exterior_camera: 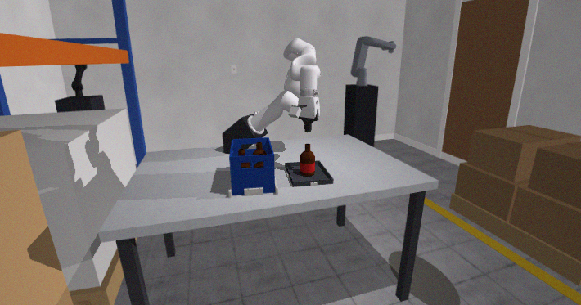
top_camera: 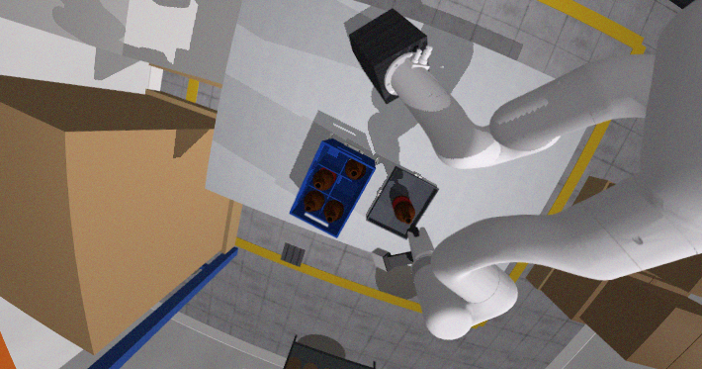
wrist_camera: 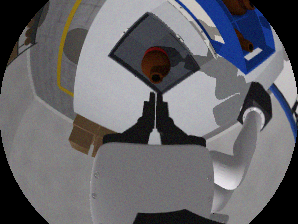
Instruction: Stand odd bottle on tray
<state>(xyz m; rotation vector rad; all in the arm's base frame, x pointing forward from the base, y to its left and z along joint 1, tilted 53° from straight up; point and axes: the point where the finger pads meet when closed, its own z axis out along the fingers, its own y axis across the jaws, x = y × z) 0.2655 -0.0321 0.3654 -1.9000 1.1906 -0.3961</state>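
Observation:
A brown bottle with a red label (top_camera: 404, 211) (exterior_camera: 308, 162) (wrist_camera: 154, 64) stands upright on the dark tray (top_camera: 382, 212) (exterior_camera: 322, 175) (wrist_camera: 131, 49). The other brown bottles stand in compartments of the blue crate (top_camera: 354, 202) (exterior_camera: 251, 180) (wrist_camera: 251, 62), with their necks up; their lower parts are hidden by its walls. The frames do not show clearly whose neck differs in thickness. My gripper (top_camera: 414, 231) (exterior_camera: 308, 130) (wrist_camera: 155, 100) is shut and empty, fingers together, above the tray bottle's mouth and apart from it. Crate and tray sit level on the table.
The crate stands beside the tray on the grey table (top_camera: 277, 107) (exterior_camera: 176, 195). Small pale brackets sit at the edges of both. The arm's black base (top_camera: 388, 38) (exterior_camera: 235, 135) stands at the table's far side. Tall cardboard boxes (top_camera: 148, 186) stand beyond one table edge.

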